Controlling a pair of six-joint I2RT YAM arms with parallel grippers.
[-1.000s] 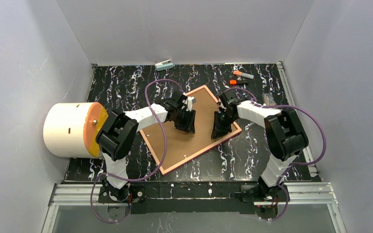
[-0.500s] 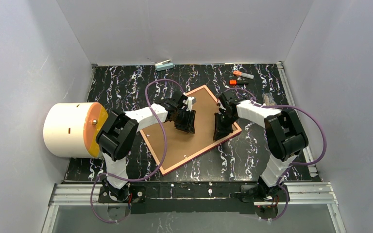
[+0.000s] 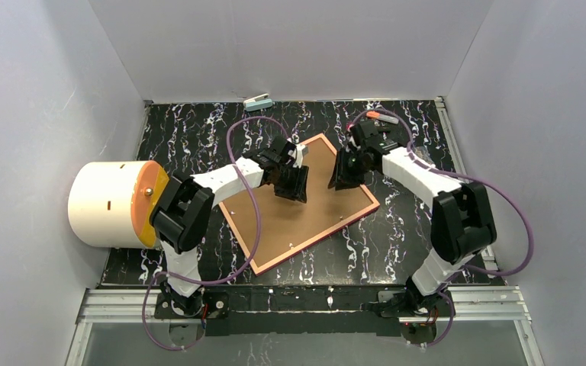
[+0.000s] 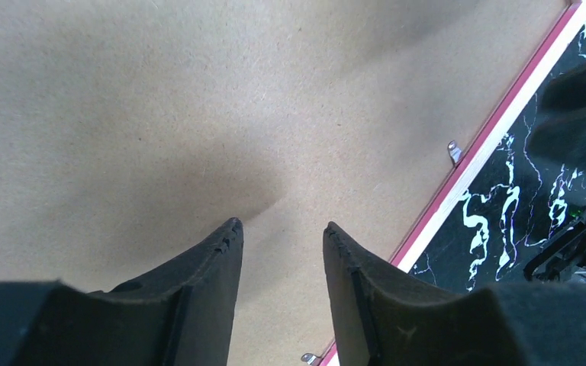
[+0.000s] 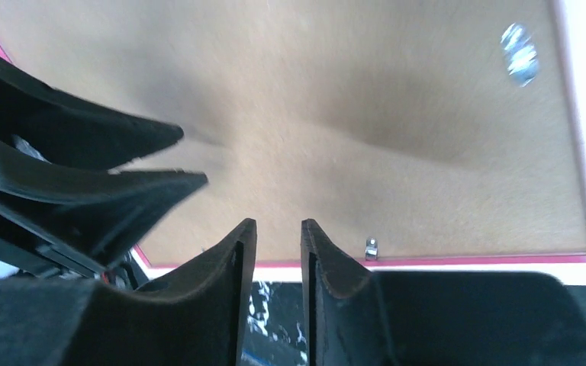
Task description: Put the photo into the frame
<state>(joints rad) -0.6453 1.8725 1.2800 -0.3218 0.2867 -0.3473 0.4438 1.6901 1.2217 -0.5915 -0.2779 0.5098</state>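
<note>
frame (image 3: 320,238) lies face-down under both jaws, board (image 3: 290,221) in it; photo not seen. left jaws apart, right jaws narrowly apart, both empty. frame prob light, stiff, thin: grip at rim.

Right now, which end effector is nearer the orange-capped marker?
Right: right end effector is over the backing board by its right edge, near the orange-capped marker; left end effector mid-board, farther away.

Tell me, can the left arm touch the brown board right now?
Probably yes. The left end effector hangs right over the brown backing board inside the frame, fingers apart, with nothing between it and the board.
</note>
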